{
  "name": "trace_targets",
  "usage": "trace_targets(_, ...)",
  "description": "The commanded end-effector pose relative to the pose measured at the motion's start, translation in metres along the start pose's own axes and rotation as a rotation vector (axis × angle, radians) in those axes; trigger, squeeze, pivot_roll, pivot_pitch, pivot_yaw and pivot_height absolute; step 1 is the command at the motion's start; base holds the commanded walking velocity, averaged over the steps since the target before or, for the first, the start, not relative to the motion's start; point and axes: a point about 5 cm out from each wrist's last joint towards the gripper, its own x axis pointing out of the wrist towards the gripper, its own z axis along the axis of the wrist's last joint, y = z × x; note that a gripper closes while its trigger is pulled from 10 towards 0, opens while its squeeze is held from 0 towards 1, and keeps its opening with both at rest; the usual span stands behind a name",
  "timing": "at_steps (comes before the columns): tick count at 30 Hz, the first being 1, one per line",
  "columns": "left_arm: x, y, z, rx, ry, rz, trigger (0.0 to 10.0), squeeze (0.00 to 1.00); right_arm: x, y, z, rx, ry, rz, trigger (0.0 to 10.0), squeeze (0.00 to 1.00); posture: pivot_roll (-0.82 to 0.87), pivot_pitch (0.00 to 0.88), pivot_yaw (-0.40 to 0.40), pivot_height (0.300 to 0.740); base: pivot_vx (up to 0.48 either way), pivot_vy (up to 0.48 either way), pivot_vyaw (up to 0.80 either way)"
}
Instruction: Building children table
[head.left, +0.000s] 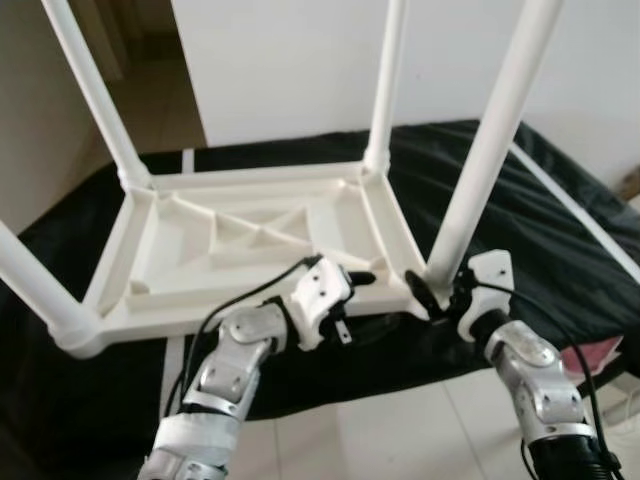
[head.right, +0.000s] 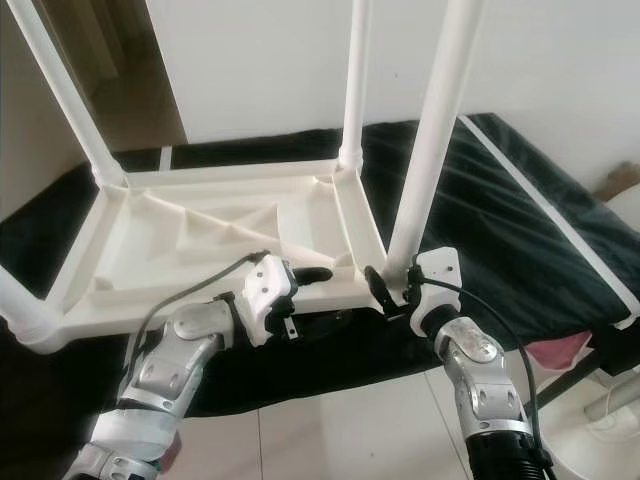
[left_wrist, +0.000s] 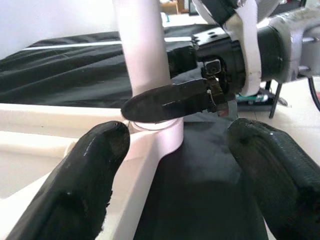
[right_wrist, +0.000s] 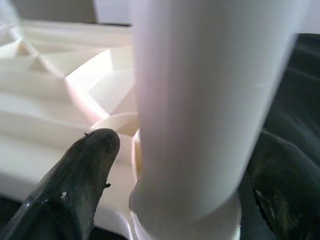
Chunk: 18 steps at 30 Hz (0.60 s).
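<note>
A white plastic children's table (head.left: 250, 235) lies upside down on a black-covered surface, its four legs pointing up. My right gripper (head.left: 435, 290) is at the base of the near-right leg (head.left: 490, 150), where the leg enters its corner socket. Its black fingers (right_wrist: 75, 180) sit on either side of the leg (right_wrist: 200, 100) but stand open around it. My left gripper (head.left: 350, 300) hovers at the table's front rim just left of that corner. It is open, its fingers (left_wrist: 90, 165) spread wide with nothing between them, and faces the leg (left_wrist: 142, 55) and the right gripper.
The black cover (head.left: 560, 230) spreads out to the right and behind. Three other legs, such as the far-right leg (head.left: 388, 80), rise at the remaining corners. A white wall (head.left: 300, 60) stands behind. Light floor tiles (head.left: 400, 430) lie in front, with a pink item (head.left: 590, 355) at the right.
</note>
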Motion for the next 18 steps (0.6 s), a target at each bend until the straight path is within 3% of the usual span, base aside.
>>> trace_targets(1,0.001,-0.002,-0.005,0.016,0.019,0.023,10.0,0.0,0.004,0.001,0.002,-0.019,-0.012,0.046,10.0,0.0,-0.07,0.0,0.008,0.74,0.0,0.0,0.0)
trace_targets(14,0.004,-0.006,-0.008,0.072,0.039,0.008,10.0,0.0,0.023,-0.01,0.01,-0.139,-0.013,0.146,10.0,0.0,-0.03,0.0,0.004,0.74,0.0,0.0,0.0)
trace_targets(15,0.004,-0.007,-0.008,0.074,0.038,0.008,10.0,0.0,0.024,-0.012,0.009,-0.136,-0.002,0.147,2.4,0.0,-0.02,0.0,0.0,0.74,0.0,0.0,0.0)
trace_targets(16,0.004,-0.007,-0.007,0.079,0.039,0.013,10.0,0.0,0.024,-0.013,0.007,-0.14,0.013,0.153,0.0,0.0,-0.01,0.0,-0.006,0.74,0.0,0.0,0.0)
trace_targets(18,0.004,-0.007,-0.007,0.079,0.039,0.013,10.0,0.0,0.024,-0.013,0.007,-0.14,0.013,0.153,0.0,0.0,-0.01,0.0,-0.006,0.74,0.0,0.0,0.0)
